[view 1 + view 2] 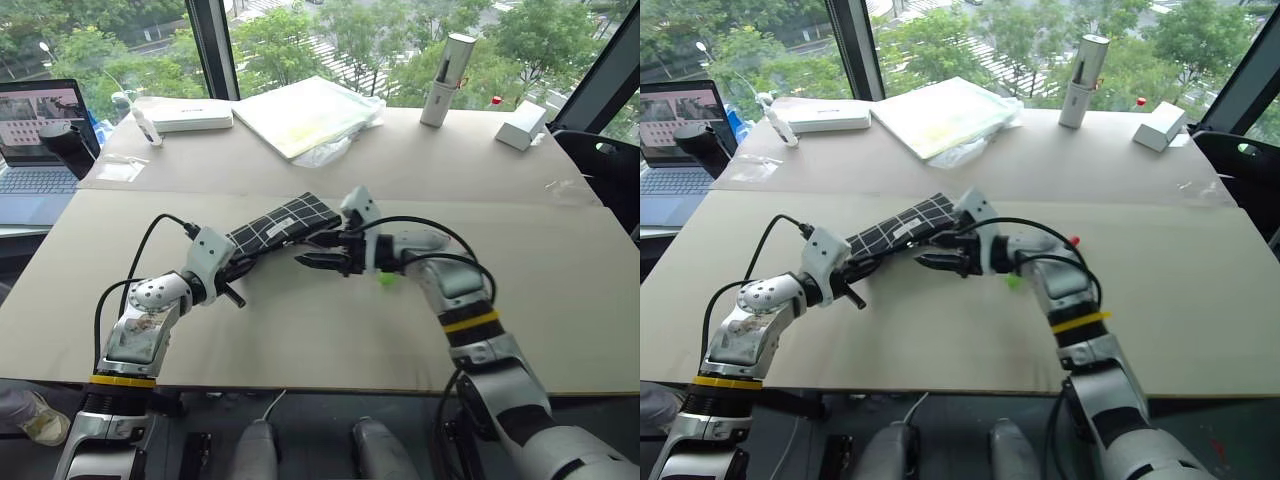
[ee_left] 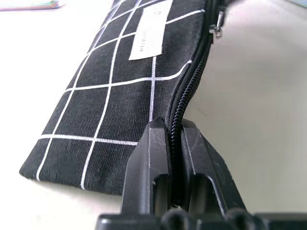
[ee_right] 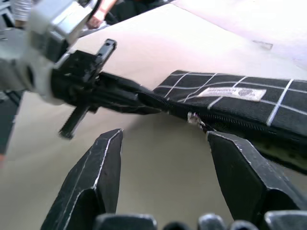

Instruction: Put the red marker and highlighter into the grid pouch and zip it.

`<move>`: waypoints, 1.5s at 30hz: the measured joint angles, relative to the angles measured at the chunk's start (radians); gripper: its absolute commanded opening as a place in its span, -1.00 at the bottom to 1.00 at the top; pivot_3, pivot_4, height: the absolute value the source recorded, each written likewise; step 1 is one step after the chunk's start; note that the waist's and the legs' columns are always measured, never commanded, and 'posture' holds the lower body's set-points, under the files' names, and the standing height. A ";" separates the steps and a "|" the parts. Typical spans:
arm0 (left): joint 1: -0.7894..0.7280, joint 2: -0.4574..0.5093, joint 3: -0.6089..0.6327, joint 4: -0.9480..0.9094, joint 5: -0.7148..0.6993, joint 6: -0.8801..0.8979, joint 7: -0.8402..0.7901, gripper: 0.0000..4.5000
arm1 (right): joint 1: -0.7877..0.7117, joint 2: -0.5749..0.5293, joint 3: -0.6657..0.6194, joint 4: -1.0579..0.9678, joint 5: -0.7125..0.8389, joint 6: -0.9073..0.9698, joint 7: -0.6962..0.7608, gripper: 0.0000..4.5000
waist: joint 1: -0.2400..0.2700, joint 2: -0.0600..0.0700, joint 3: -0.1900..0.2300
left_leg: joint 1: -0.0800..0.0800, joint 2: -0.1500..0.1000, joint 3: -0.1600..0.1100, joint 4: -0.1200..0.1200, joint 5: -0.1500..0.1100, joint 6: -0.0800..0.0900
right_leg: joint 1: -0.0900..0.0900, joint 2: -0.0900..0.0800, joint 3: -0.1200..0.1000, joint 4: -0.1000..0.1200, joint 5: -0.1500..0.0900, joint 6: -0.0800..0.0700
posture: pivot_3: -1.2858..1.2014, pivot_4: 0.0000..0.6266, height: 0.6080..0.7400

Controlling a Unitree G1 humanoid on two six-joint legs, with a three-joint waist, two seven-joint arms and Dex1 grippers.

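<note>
A wide beige table (image 1: 300, 340) stands before tall windows. At its far edge, from the robot's left to right, lie a flat white box (image 1: 190, 117), a clear plastic bag holding pale yellow sheets (image 1: 305, 113), an upright white cylinder (image 1: 446, 66) and a small white box (image 1: 521, 124). An open laptop (image 1: 35, 140) sits off the table's left side.

Near the middle of the table lies the grid pouch (image 1: 283, 225), a flat rectangular black fabric pouch with white grid lines and a small white label. It runs at a slant, its far end angled toward the robot's right. The zipper edge faces the robot, and a small metal zipper slider (image 3: 194, 118) sits partway along it.

The left gripper (image 1: 240, 265) reaches in from the left, its two black fingers (image 2: 151, 158) pressed together on the pouch's near corner, clamping the zipper end.

The right gripper (image 1: 318, 262) comes in from the right and points left, just beside the pouch's zipper edge. Its fingers (image 3: 103, 167) stand well apart, holding nothing.

A small bright light-green object (image 1: 385, 277), probably the highlighter, peeks out on the table just under the right wrist; most of it is hidden. A tiny red spot (image 1: 1074, 240) shows behind the right forearm, and I cannot tell what it is.
</note>
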State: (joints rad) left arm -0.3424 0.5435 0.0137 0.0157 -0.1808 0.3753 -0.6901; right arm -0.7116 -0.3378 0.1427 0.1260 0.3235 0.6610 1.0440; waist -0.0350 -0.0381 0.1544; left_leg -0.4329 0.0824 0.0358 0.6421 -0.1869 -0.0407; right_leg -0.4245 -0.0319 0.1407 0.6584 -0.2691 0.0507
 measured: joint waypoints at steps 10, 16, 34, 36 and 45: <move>-0.001 -0.008 -0.003 0.001 0.000 -0.002 -0.003 -1.00 | 0.123 -0.333 -0.240 -0.122 0.021 -0.034 -0.089 0.37 | -0.009 -0.001 0.000 | 0.003 -0.001 -0.003 0.000 0.000 0.000 | 0.002 0.001 0.001 -0.001 0.000 0.000 | 0.03 -0.52 1.00; -0.019 -0.018 -0.011 0.028 0.001 -0.013 -0.011 -1.00 | 0.097 -0.311 -0.306 0.079 -0.115 -0.003 -0.439 0.37 | 0.000 -0.001 0.000 | 0.001 -0.002 -0.003 -0.001 0.000 0.000 | 0.002 0.000 0.001 -0.003 0.000 0.000 | 0.03 -0.52 1.00; -0.015 -0.058 -0.030 0.041 0.005 -0.041 -0.006 -1.00 | 0.170 -0.068 -0.438 -0.095 -0.034 0.256 -0.777 0.37 | -0.005 0.000 0.000 | 0.001 -0.002 -0.003 -0.001 0.000 0.001 | 0.002 0.000 0.002 -0.002 0.000 0.000 | 0.03 -0.52 1.00; -0.013 -0.061 -0.031 0.041 0.005 -0.041 -0.004 -1.00 | 0.167 -0.050 -0.443 -0.099 -0.025 0.269 -0.800 0.37 | -0.006 0.000 0.000 | 0.001 -0.002 -0.003 -0.001 0.000 0.001 | 0.002 0.000 0.002 -0.002 0.000 0.000 | 0.03 -0.52 1.00; 0.003 -0.076 -0.031 0.037 0.004 -0.041 0.011 -1.00 | 0.167 0.073 -0.427 -0.148 -0.003 0.346 -0.889 0.37 | -0.008 0.000 0.000 | 0.001 -0.002 -0.004 -0.001 0.000 0.001 | 0.002 0.000 0.001 -0.002 0.000 0.000 | 0.03 -0.52 1.00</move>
State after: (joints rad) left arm -0.3395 0.4671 -0.0169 0.0531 -0.1765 0.3345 -0.6791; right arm -0.5447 -0.2643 -0.2838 -0.0223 0.3207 1.0072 0.1546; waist -0.0432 -0.0382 0.1547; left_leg -0.4320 0.0801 0.0322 0.6412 -0.1872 -0.0400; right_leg -0.4227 -0.0319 0.1421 0.6567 -0.2691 0.0507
